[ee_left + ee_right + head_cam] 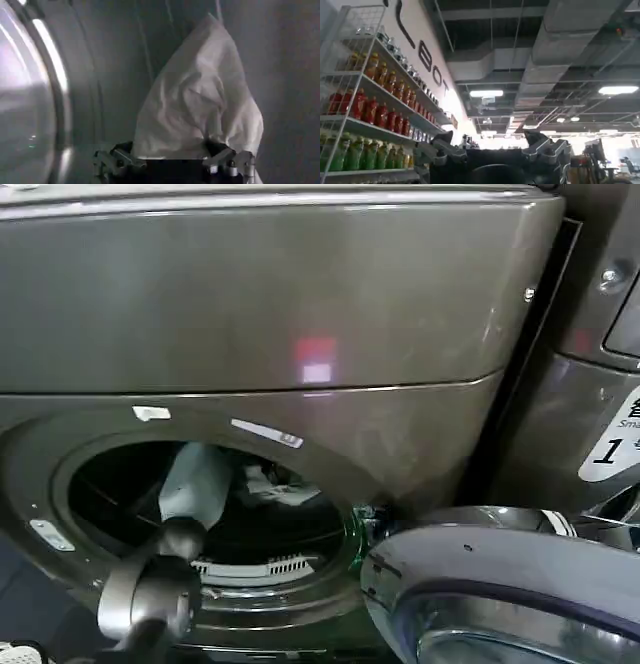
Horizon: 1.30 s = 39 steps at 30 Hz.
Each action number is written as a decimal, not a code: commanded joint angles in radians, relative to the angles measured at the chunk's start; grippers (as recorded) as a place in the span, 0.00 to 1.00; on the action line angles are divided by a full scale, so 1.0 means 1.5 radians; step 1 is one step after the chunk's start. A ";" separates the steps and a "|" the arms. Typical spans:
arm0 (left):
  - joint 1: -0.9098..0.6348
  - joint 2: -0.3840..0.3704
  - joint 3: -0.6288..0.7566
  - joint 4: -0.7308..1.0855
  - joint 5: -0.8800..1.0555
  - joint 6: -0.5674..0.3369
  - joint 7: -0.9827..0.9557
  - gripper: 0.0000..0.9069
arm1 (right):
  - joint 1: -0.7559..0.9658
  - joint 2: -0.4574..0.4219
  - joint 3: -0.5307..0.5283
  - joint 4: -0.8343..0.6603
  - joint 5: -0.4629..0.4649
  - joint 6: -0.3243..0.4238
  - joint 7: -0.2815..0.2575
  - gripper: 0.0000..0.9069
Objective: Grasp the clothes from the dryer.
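At lower left of the head view my left arm reaches through the dryer [420,414] porthole. Its wrist view shows the left gripper [172,162] spread wide around the clothes [200,105] inside the drum, so closing and withdrawing remain. My right gripper [495,155], open and empty, points toward the ceiling.

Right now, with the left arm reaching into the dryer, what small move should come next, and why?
Probably close the left tool on the clothes. In the left wrist view its fingers stand spread with the whitish fabric rising between them, inside the dryer drum, so a grip looks ready. The right tool is parked, pointing up toward the ceiling.
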 commanded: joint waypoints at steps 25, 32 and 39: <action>0.026 0.009 0.007 -0.064 0.011 -0.009 -0.015 0.00 | 0.015 0.006 -0.019 0.009 -0.010 0.001 -0.003 1.00; 0.039 0.011 0.010 -0.109 -0.123 0.007 -0.266 0.00 | 0.013 0.010 -0.024 0.012 -0.009 0.004 -0.012 1.00; 0.071 -0.011 0.021 -0.184 -0.259 0.105 -0.532 0.00 | 0.020 0.017 -0.042 0.044 -0.011 -0.002 -0.022 1.00</action>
